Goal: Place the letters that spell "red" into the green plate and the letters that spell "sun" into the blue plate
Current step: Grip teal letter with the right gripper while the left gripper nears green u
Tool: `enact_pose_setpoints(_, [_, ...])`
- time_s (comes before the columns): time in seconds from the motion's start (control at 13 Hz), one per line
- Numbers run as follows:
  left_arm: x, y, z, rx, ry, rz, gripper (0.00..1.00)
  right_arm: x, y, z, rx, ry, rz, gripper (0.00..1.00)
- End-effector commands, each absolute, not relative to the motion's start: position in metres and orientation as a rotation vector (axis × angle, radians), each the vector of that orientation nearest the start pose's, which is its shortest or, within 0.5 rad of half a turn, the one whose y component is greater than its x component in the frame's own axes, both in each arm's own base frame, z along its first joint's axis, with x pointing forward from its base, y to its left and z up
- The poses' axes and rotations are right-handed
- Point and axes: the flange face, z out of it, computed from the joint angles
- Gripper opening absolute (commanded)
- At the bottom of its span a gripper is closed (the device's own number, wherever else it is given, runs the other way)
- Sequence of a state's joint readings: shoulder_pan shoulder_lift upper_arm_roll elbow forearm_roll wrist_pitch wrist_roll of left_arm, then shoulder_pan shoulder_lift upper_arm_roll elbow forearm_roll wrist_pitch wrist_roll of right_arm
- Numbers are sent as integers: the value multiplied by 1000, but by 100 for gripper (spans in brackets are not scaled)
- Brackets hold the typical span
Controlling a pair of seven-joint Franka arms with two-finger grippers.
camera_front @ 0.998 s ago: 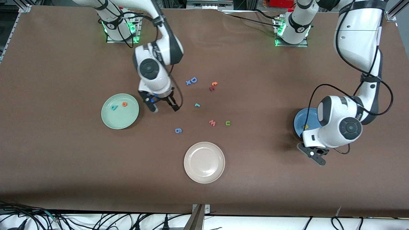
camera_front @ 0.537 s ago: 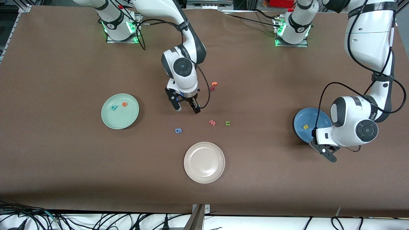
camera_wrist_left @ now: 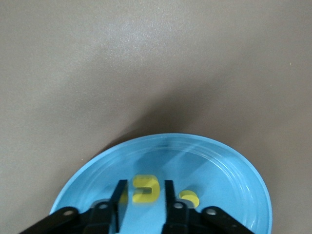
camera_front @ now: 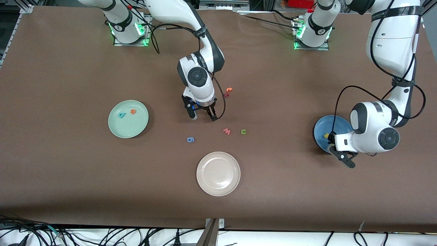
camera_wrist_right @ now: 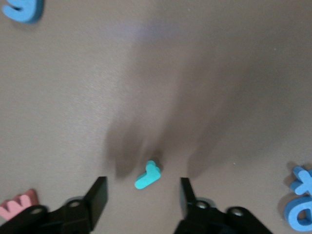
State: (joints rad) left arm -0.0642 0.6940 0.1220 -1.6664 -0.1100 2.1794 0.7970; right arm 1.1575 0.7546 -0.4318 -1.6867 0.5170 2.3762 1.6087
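Observation:
The pale green plate (camera_front: 128,127) holds a teal "d" (camera_front: 122,114) and an orange "e" (camera_front: 132,111). My right gripper (camera_front: 203,116) hangs low over the middle of the table and is open. In its wrist view the teal "r" (camera_wrist_right: 147,175) lies on the table just ahead of the gap in the right gripper (camera_wrist_right: 144,197). The arm hides the "r" in the front view. My left gripper (camera_front: 341,155) is over the blue plate (camera_front: 322,128). The left gripper (camera_wrist_left: 142,195) is open, and a yellow "u" (camera_wrist_left: 146,189) sits loose between its fingers. A yellow "s" (camera_wrist_left: 189,197) lies beside it. The green "n" (camera_front: 243,131) lies mid-table.
A pink "w" (camera_front: 226,131) lies beside the green "n", and a blue "g" (camera_front: 191,139) sits nearer the camera. Two small red-orange letters (camera_front: 228,91) lie near the right arm's wrist. A beige plate (camera_front: 218,191) stands nearest the camera. Blue letters (camera_wrist_right: 300,204) show in the right wrist view.
My right arm swung from beside the green plate to over the teal "r", and its fingers narrowed. My left gripper moved over the blue plate and opened off the yellow "u".

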Motion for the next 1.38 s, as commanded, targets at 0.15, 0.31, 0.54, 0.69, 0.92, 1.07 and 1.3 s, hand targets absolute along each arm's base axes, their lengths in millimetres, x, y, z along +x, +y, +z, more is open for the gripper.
enact_pose_setpoints(0.15, [663,18,211,-3045,1093,195,92,480,485,178,-2590,1678,93,62])
enact_pose_setpoints(0.31, [667,5,225,-3087,1012,150,100,480,484,175,-2599,1678,88,62])
enact_pose_setpoints(0.54, [665,-64,227,-3227,714,158,100,479,483,170,-2625,1664,67,58])
enact_pose_setpoints(0.69, [659,-114,228,-3267,556,179,100,479,482,168,-2670,1631,18,45])
enact_pose_setpoints(0.92, [646,-177,226,-3309,254,232,100,478,483,168,-2678,1620,18,19])
enact_pose_setpoints(1.07, [641,-210,232,-3299,153,229,100,479,483,169,-2678,1619,18,9])
enact_pose_setpoints(1.3, [622,-265,234,-3185,70,190,100,482,481,174,-2697,1597,1,9])
